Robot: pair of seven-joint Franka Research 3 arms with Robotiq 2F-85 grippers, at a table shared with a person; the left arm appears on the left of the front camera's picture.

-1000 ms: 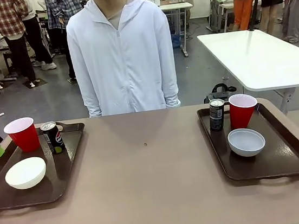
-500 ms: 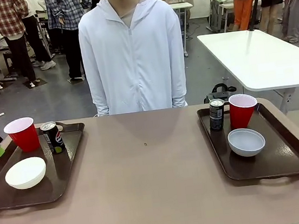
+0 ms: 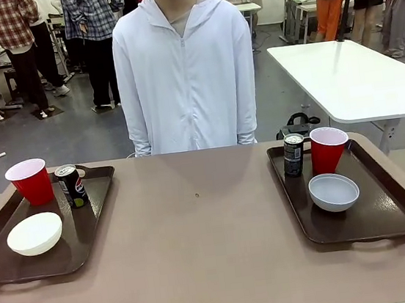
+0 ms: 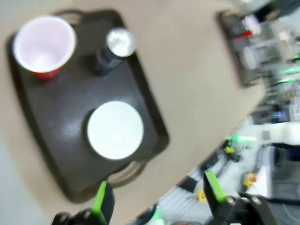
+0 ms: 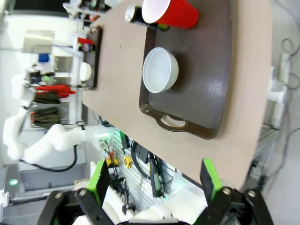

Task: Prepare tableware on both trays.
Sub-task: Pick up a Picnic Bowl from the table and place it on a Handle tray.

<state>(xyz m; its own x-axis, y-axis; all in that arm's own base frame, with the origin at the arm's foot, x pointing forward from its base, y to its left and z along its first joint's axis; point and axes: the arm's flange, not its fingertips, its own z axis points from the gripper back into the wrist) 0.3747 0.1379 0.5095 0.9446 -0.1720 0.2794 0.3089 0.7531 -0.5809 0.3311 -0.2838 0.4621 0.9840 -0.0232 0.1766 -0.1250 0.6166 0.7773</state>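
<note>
Nearest the camera, each brown tray holds a bowl: a white bowl on the left tray, a grey-blue bowl on the right tray. Behind each stand a black can and red cup, grouped like matching place settings. The person waits beyond the tabletop. The left pincer and right pincer hang high above, jaws wide, empty; the setting looks complete.

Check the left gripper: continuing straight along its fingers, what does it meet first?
Probably the white bowl on the left tray; the open left gripper points just below it, so the tray's near handle is possible.
</note>
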